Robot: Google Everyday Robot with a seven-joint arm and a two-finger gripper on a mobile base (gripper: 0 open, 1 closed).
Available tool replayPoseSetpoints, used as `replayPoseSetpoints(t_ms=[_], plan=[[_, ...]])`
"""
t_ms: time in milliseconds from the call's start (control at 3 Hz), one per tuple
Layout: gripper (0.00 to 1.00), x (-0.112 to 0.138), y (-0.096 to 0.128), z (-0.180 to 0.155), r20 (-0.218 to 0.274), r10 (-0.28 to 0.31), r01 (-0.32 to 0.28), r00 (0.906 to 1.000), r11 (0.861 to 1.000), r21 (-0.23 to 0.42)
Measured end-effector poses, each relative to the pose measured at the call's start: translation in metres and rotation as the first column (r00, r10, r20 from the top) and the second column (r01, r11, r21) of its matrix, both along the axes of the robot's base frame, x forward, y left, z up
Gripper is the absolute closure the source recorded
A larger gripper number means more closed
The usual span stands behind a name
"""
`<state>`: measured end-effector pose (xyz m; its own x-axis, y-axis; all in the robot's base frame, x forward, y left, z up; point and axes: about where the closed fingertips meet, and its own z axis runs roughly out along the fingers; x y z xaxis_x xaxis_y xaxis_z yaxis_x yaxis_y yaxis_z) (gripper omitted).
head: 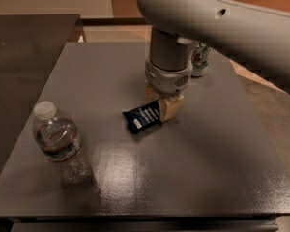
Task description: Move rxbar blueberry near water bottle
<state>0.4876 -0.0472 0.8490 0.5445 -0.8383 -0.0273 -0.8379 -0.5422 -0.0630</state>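
Observation:
The rxbar blueberry [141, 118] is a dark navy wrapped bar with white lettering, near the middle of the grey table. My gripper [163, 105] comes down from above and is shut on the bar's right end, holding it low over the table top. One tan finger [170, 107] shows in front of the bar. The water bottle [57, 145] stands upright at the front left, clear with a white cap and a red and blue banded label. The bar is well to the right of the bottle.
A green-and-white soda can [200, 59] stands at the back right, partly behind my arm. The grey table [222, 168] ends at a front edge close to the bottle. A darker counter [24, 37] lies to the left.

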Motion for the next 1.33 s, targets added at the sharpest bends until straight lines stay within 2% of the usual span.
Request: replayPoseSetpoints(t_ms=[667,1333], plan=[[1.0,-0.027,0.036,0.01,0.02,0.113,-0.113,0.9934,0.993,0.021],[1.0,-0.043,0.062,0.003,0.012,0.186,-0.186,0.9825,0.983,0.012]])
